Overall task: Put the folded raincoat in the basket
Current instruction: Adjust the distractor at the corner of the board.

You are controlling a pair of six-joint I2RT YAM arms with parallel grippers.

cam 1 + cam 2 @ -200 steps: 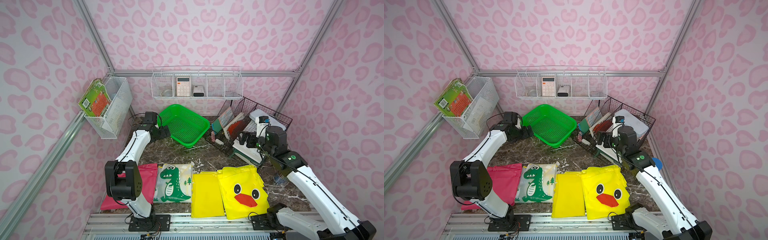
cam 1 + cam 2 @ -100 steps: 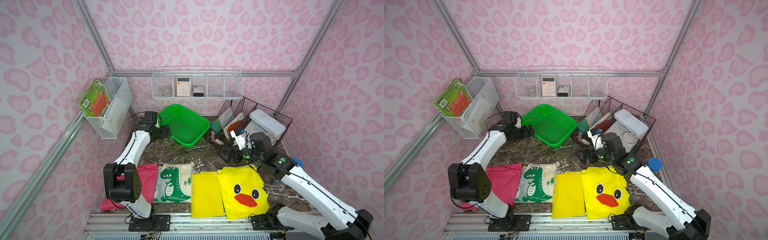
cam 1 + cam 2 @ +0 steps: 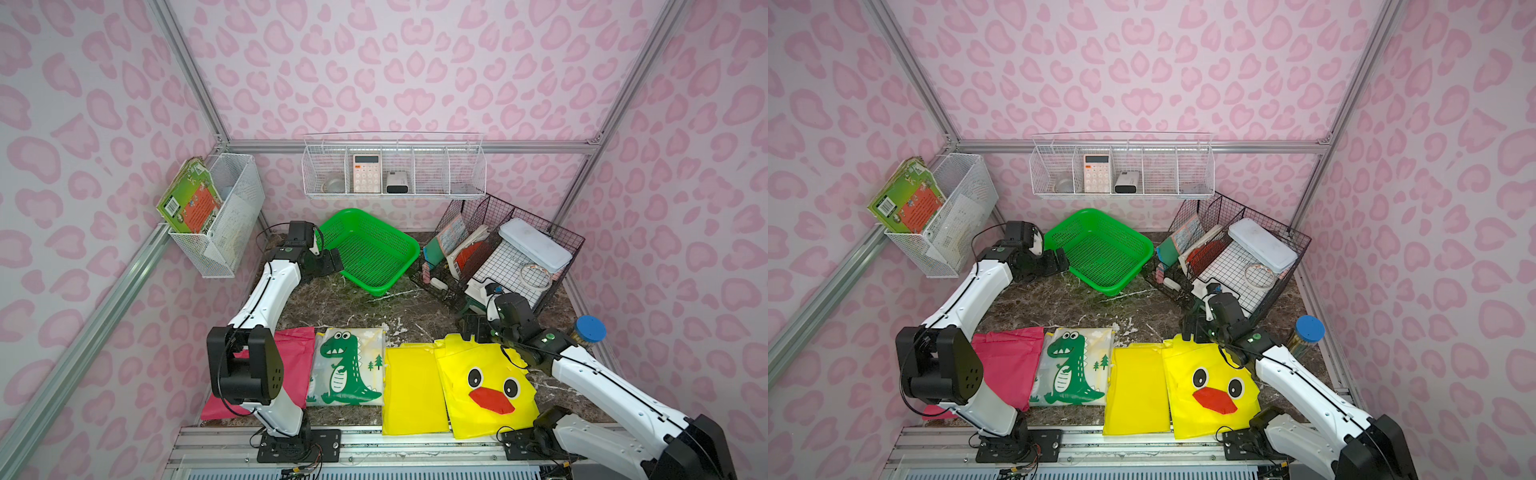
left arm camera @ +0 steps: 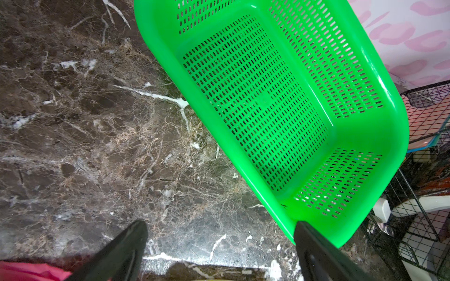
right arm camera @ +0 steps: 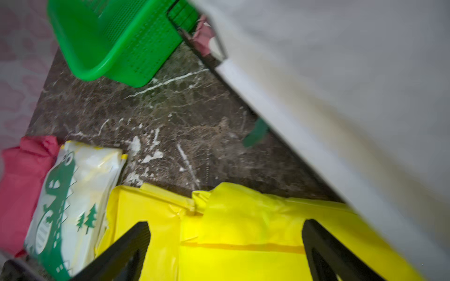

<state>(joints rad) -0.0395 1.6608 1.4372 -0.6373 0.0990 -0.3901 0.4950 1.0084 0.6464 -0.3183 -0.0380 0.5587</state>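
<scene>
Gaping right pincer (image 5: 225,225) over far edge of duck raincoat (image 3: 486,382), bare marble (image 3: 353,307) beyond

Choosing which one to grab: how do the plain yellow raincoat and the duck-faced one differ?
The duck raincoat shows eyes and an orange beak; the plain yellow raincoat has no print. The duck raincoat is wider, the plain yellow raincoat narrower. Both are yellow and folded flat, side by side.

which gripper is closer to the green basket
Left. The left gripper sits open right at the green basket's rim; the right gripper hovers open well away from it, over the duck raincoat's far edge.
</scene>
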